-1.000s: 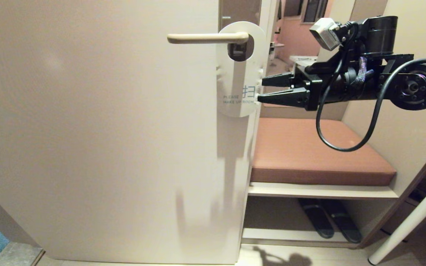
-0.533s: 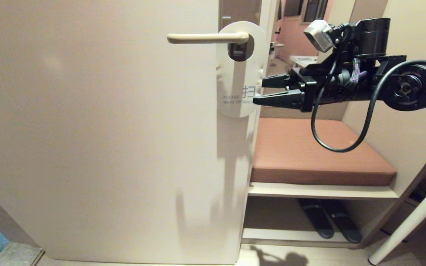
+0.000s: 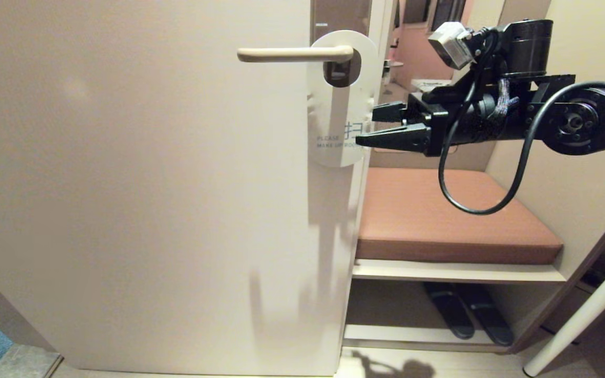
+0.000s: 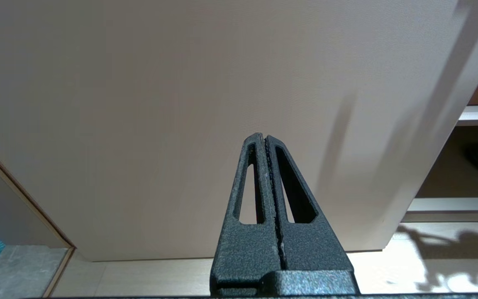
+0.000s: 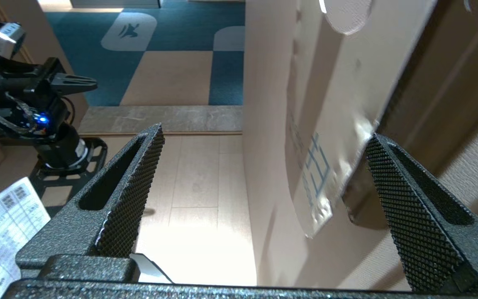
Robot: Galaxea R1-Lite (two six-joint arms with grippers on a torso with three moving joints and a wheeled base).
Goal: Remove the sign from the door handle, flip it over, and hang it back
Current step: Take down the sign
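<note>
Reaching in level from beyond the door's edge, right gripper [image 3: 373, 126] pointing sideways at the lower part of the sign [image 3: 340, 100], wrist camera and looping black cable riding above and below the forearm. Fingers spread wide and clasping nothing, the nearer one overlapping the card's edge beside the blue lettering, the farther one sitting behind that edge. Hanging white side out with "PLEASE MAKE UP ROOM" showing, the sign looped by its oval hole over the door handle [image 3: 294, 53], well above the fingertips, against the pale door [image 3: 139, 184]. Showing from the right wrist what the head camera cannot: the card's lower corner [image 5: 326, 166] lying in the gap between the two textured fingers [image 5: 127, 182], nearer the far one, with neither pad pressing on it. Catching there too the left gripper [image 5: 91, 83] parked low and off to the side, over wood floor and blue carpet. Showing from the left wrist that gripper [image 4: 262, 137], fingers clenched together on nothing, aimed at the bare lower door. Offering in the head view the cushioned bench [image 3: 449, 215] below the right arm, dark slippers [image 3: 465, 310] on the shelf beneath.
</note>
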